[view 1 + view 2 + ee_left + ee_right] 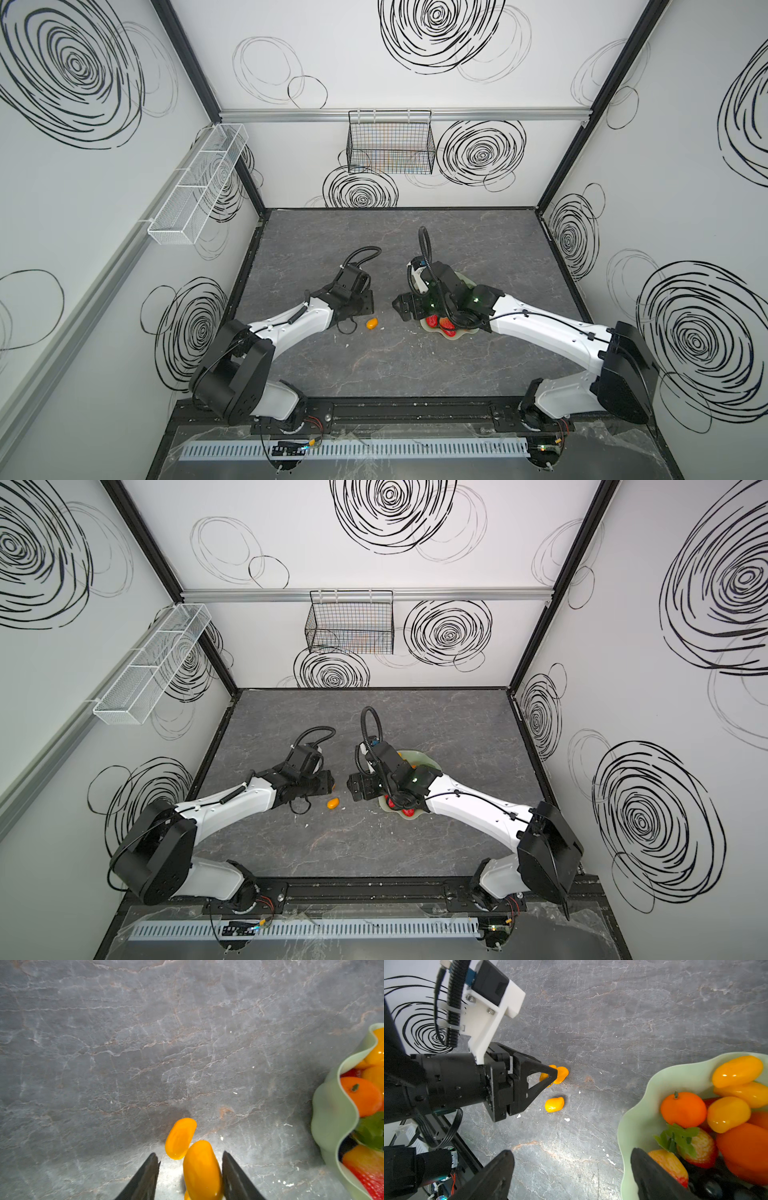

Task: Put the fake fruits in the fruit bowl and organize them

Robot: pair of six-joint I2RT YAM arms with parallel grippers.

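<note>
My left gripper is half open, straddling one kumquat, not clamped yet. A neighbour kumquat touches it, so closing could flick either away. Glossy skin may squirt out too. The fruit bowl sits just right of centre in a top view, under my wide-open, empty right gripper.

Mint-green bowl; yellow-orange kumquats; grey veined tabletop; black-swirled white walls.
</note>
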